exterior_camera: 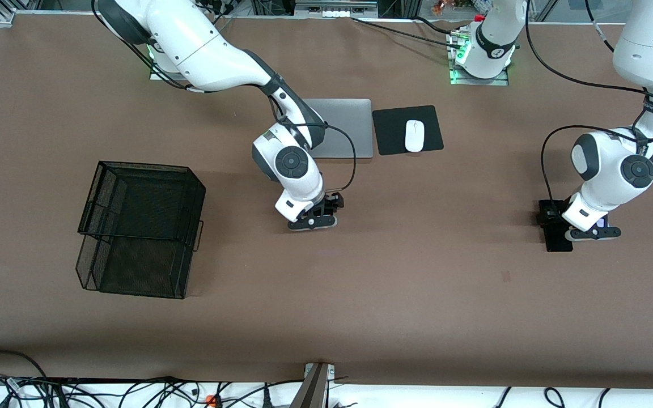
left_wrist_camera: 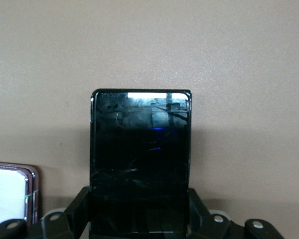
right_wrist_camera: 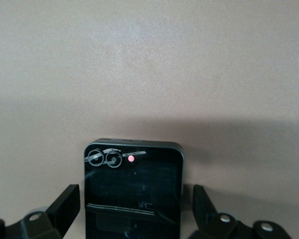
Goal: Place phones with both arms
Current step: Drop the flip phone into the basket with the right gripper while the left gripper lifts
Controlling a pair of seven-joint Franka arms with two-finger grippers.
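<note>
While both arms are low over the table (exterior_camera: pixel 417 294), we judge this the grasp step. Going across the front view, the mesh basket (exterior_camera: pixel 139 229) comes first. Next, our right pincer (exterior_camera: pixel 315 220) straddles the small black phone (right_wrist_camera: pixel 133 191), fingers (right_wrist_camera: pixel 65 204) wide and clear of its edges; closing comes next. Our left pincer (exterior_camera: pixel 587 231) brackets the long black phone (left_wrist_camera: pixel 141 159), fingers (left_wrist_camera: pixel 82 206) at its sides, contact uncertain. Its long axis points away from that wrist. A pale phone (left_wrist_camera: pixel 10 194) lies beside it.
</note>
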